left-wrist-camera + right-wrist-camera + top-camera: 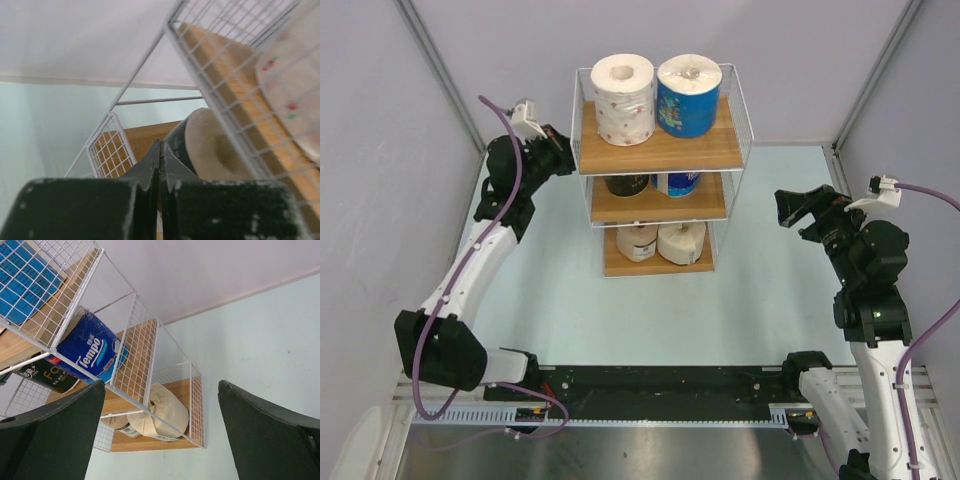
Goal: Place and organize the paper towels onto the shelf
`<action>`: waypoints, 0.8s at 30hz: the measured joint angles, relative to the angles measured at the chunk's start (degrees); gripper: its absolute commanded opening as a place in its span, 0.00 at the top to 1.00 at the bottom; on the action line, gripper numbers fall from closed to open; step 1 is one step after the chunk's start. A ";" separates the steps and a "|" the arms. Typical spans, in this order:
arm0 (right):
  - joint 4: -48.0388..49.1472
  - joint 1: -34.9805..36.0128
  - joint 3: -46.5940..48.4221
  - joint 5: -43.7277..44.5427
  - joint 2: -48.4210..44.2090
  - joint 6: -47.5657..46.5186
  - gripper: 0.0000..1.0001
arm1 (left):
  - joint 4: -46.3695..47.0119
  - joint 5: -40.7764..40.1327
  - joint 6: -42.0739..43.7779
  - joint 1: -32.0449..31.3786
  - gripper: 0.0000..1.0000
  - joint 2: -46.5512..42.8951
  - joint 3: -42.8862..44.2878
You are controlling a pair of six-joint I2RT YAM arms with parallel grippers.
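Observation:
The shelf (660, 150) stands at the back middle of the table with two paper towels on each board. On top are a white red-speckled roll (623, 98) and a blue roll (689, 96). The middle board holds a dark roll (627, 185) and a blue roll (677, 183). A tan roll (637, 241) and a cream roll (681, 242) sit on the lowest board. My left gripper (572, 160) is shut and empty against the shelf's left side, its tip (160, 145) pointing at the dark roll (215, 150). My right gripper (782, 208) hangs open and empty to the right of the shelf (140, 355).
Grey enclosure walls close in the back and both sides. The pale green tabletop (650, 320) spreads in front of the shelf. A black rail (660, 385) runs between the arm bases at the near edge.

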 measured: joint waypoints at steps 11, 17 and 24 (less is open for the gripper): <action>-0.39 -0.15 0.00 0.02 -0.17 -0.02 0.00 | 0.07 -0.20 0.00 -0.13 1.00 3.50 0.00; -0.59 -0.31 0.00 0.02 -0.15 -0.04 0.00 | 0.81 0.39 0.00 -0.76 1.00 3.91 0.00; -1.18 -0.42 0.00 0.02 -0.15 -0.11 0.00 | 1.29 1.70 0.35 -2.12 1.00 3.98 0.00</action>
